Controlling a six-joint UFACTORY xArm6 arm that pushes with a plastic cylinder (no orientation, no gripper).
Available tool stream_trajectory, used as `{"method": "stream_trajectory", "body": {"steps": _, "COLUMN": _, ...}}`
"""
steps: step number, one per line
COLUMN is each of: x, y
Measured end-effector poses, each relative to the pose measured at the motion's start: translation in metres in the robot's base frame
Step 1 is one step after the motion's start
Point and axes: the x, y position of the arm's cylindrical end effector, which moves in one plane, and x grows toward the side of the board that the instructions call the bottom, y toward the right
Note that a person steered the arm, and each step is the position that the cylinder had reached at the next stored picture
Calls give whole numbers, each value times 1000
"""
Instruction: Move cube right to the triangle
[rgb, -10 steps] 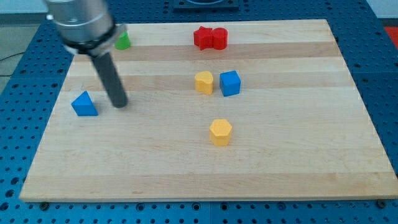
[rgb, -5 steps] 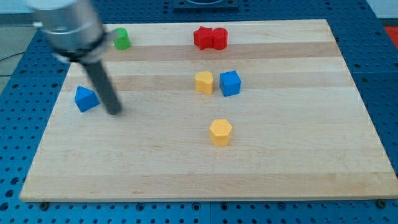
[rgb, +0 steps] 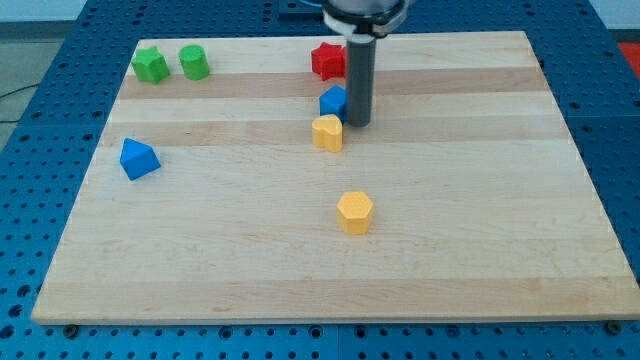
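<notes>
The blue cube (rgb: 333, 101) sits near the board's top middle, partly hidden behind my dark rod. My tip (rgb: 359, 122) rests on the board at the cube's right side, touching or nearly touching it. The blue triangle (rgb: 137, 158) lies far off at the view's left edge of the board. A yellow block (rgb: 327, 132) stands just below the cube.
A red star-shaped block (rgb: 327, 60) sits above the cube, just left of the rod. Two green blocks (rgb: 151, 65) (rgb: 194, 62) are at the top left. A yellow hexagonal block (rgb: 354, 212) lies lower in the middle. The wooden board (rgb: 480, 200) ends on all sides.
My tip has jumped from beside the blue triangle at the left to the cube's right side. The cube has shifted up and left. The second red block is now hidden.
</notes>
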Motion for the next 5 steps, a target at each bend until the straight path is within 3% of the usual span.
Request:
{"method": "stream_trajectory", "body": {"steps": 1, "x": -28, "y": 9}}
{"method": "stream_trajectory", "body": {"steps": 2, "x": -8, "y": -75}}
{"method": "stream_trajectory", "body": {"steps": 4, "x": 23, "y": -76}}
{"method": "stream_trajectory", "body": {"steps": 5, "x": 36, "y": -104}}
